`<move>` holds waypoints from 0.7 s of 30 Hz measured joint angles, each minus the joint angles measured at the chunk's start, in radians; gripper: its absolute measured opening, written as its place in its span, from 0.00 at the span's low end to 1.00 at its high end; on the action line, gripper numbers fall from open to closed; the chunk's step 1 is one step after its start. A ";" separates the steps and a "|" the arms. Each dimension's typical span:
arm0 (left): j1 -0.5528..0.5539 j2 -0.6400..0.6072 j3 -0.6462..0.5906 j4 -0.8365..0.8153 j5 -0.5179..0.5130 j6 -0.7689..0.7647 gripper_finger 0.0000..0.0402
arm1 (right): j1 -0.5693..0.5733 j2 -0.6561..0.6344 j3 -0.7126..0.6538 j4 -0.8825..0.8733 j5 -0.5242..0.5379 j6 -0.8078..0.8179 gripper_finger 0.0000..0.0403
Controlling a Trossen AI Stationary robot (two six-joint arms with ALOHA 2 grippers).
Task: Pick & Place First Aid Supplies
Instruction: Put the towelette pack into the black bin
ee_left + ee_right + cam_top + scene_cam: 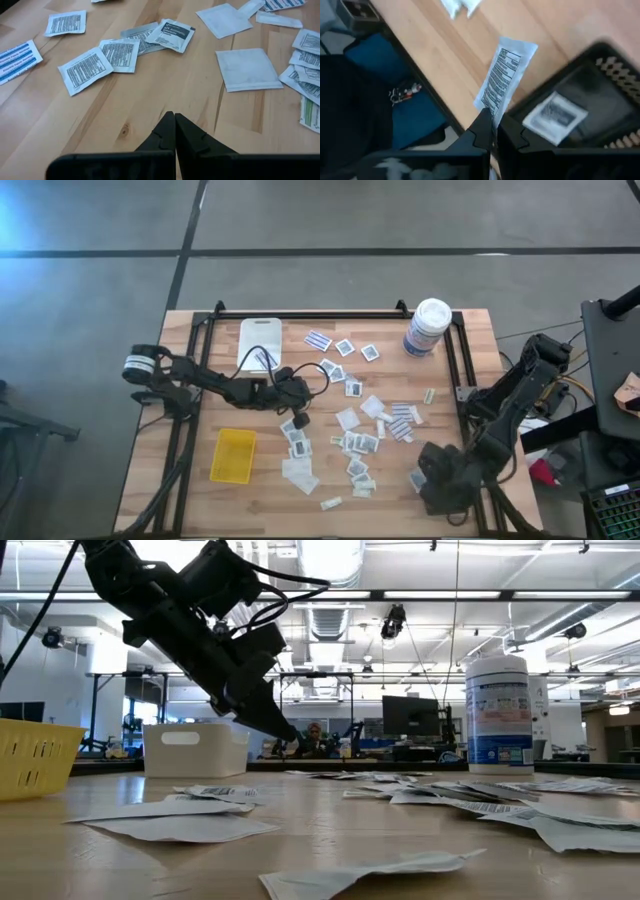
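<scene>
Early going: 1 packet (555, 116) in black tray (615, 75), another (506, 75) pinched by right gripper (493, 131), left gripper (175, 131) pressed together empty, dozens left mid-frame.

A wooden bench (200, 500) with a dark metal frame stands on a grey floor. Near its far edge, a tall white canister (427, 327) with a blue label stands upright toward the right side. A white tray (259, 338) sits by the far edge, left of centre. A yellow tray (233, 455) lies toward the near left. A black tray (600, 95) is at the near right edge.
</scene>
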 joint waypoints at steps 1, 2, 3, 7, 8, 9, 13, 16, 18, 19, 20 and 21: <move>0.000 0.000 0.000 0.001 0.000 0.007 0.00 | 0.016 0.004 0.000 0.000 0.000 0.012 0.02; 0.000 0.000 0.000 0.002 0.000 0.009 0.00 | 0.034 0.009 0.000 -0.002 -0.001 0.029 0.02; 0.000 0.000 0.000 0.002 0.000 0.010 0.00 | 0.051 0.013 0.000 -0.006 -0.001 0.052 0.02; 0.000 0.000 0.000 0.002 0.000 0.010 0.00 | 0.109 0.014 -0.002 -0.055 -0.001 0.201 0.02; 0.000 0.000 0.000 0.002 0.000 0.010 0.00 | 0.120 0.014 -0.002 -0.071 -0.002 0.243 0.02; 0.000 0.000 0.000 0.003 0.000 0.010 0.00 | 0.130 0.014 -0.004 -0.090 -0.001 0.277 0.02; 0.000 0.000 0.000 0.008 0.000 0.014 0.00 | 0.147 0.014 -0.013 -0.106 -0.002 0.362 0.02; 0.000 0.000 0.000 0.008 0.000 0.014 0.00 | 0.144 0.015 -0.016 -0.111 -0.001 0.386 0.02; 0.000 0.000 0.000 0.008 0.000 0.014 0.00 | 0.142 0.015 -0.016 -0.111 -0.001 0.392 0.02; 0.000 0.000 0.000 0.008 0.000 0.014 0.00 | 0.142 0.015 -0.016 -0.111 -0.001 0.396 0.02; 0.000 0.000 0.000 0.008 0.000 0.014 0.00 | 0.142 0.015 -0.016 -0.111 -0.001 0.401 0.02; 0.000 0.000 0.000 0.008 0.000 0.014 0.00 | 0.142 0.015 -0.017 -0.111 -0.001 0.406 0.02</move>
